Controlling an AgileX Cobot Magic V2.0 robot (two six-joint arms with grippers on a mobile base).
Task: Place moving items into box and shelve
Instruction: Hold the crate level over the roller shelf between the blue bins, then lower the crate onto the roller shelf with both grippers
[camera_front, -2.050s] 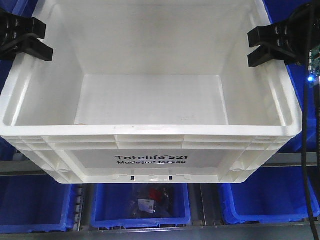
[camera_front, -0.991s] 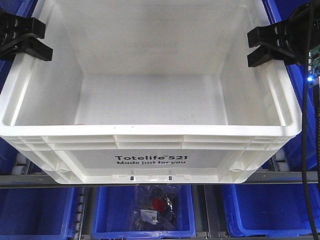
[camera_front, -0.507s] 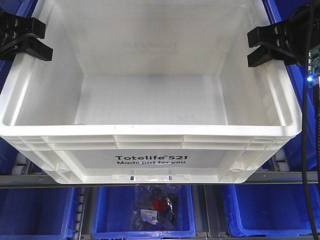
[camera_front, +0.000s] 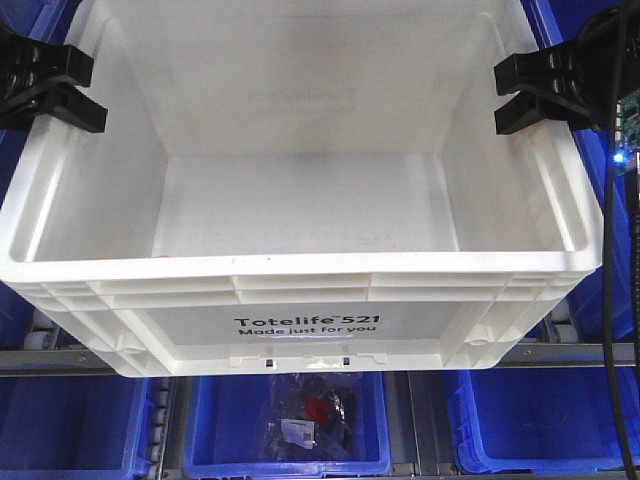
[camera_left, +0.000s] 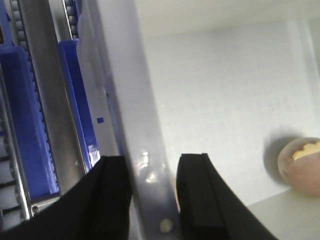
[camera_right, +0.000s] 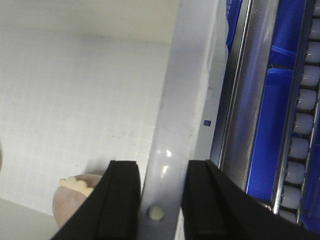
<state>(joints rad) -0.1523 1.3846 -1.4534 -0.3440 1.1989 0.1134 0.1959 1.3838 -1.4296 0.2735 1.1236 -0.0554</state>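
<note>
box (camera_front: 300, 290) hangs above the shelf rails (camera_front: 570, 355) and blue bins (camera_front: 290, 425), stiff plastic, probably light but bulky. left end effector (camera_front: 50, 85) and right end effector (camera_front: 535, 92) each pinch a side rim; smooth rims could slip, so keep opposite grips level.

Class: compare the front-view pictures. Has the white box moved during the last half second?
Yes. The box has slid slightly right and down, its print sitting lower against the grey shelf rail.
</note>
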